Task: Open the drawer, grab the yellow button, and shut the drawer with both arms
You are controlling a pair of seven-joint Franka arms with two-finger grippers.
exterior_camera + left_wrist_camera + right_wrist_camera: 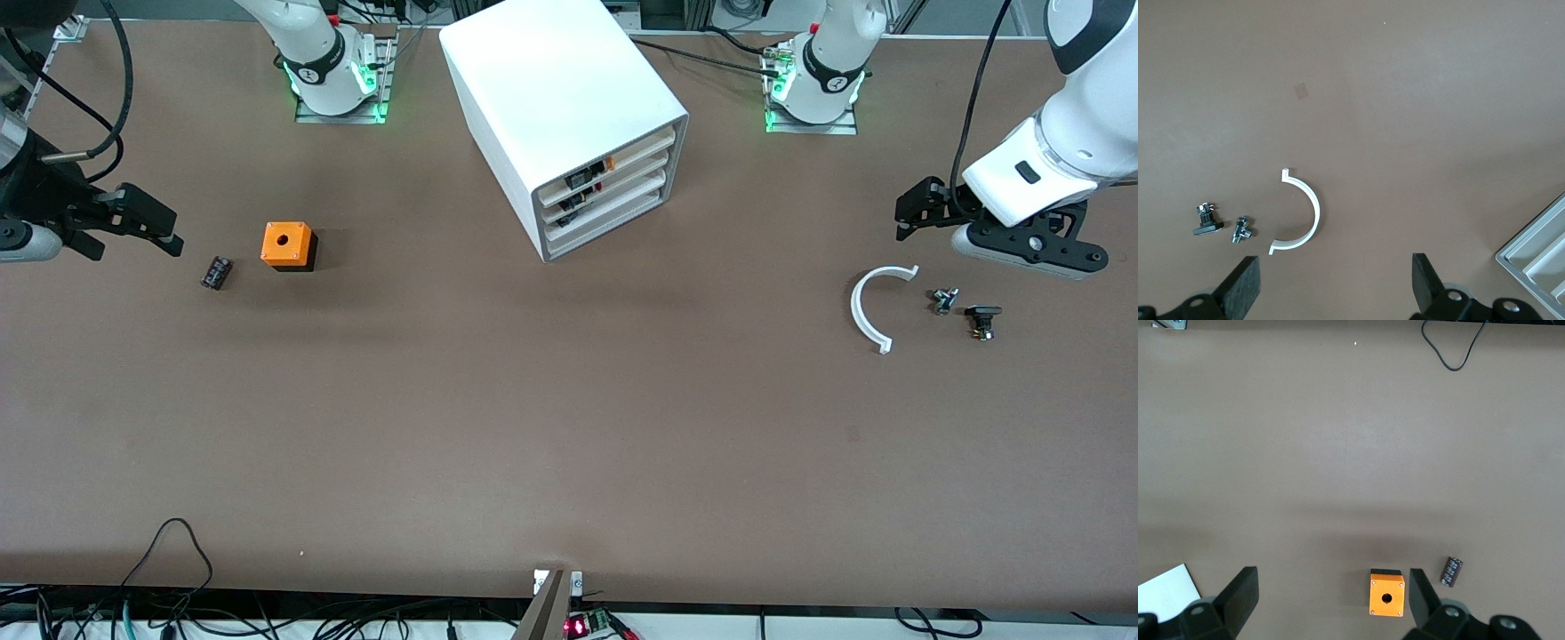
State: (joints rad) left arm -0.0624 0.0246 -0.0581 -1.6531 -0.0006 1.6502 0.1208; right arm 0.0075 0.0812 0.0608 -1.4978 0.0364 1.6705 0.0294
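The drawer (613, 164), topmost in the white cabinet (560, 107), is seen shut, with what may be the button (610, 164) at its front. Both grippers are held wide apart: the left gripper (916, 213) over the table (569, 427) near a white curved piece (867, 307), the right gripper (147, 227) near the orange cube (286, 244).

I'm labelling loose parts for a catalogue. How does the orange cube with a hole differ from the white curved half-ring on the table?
The orange cube is a solid block with a round hole on top and a black base; the white half-ring is a thin open arc lying flat. The cube sits toward the right arm's end of the table, the half-ring toward the left arm's end. The half-ring lies nearer the front camera. Neither is touched by a gripper.
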